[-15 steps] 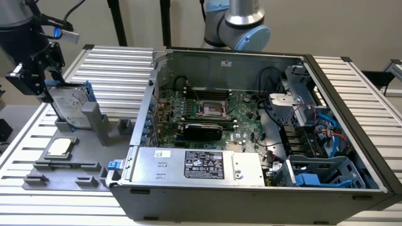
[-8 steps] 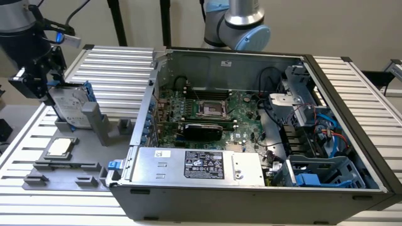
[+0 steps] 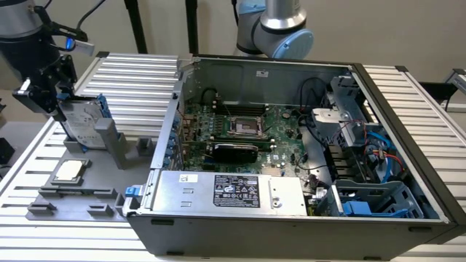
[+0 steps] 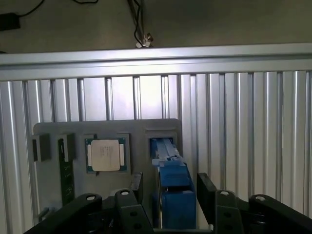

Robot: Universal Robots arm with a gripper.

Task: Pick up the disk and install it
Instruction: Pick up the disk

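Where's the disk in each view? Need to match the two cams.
Exterior view: the disk stands on edge in the grey holder, at the exterior view's left.
Wrist view: the disk is edge-on, blue side showing, straddled by the claw.
Shared landmark: the processor chip beside it.

exterior view looks down obliquely from farther off over computer case (image 3: 291, 236) and holder plate (image 3: 73, 206); wrist view looks down closely on that shared plate and disk (image 4: 173, 195).
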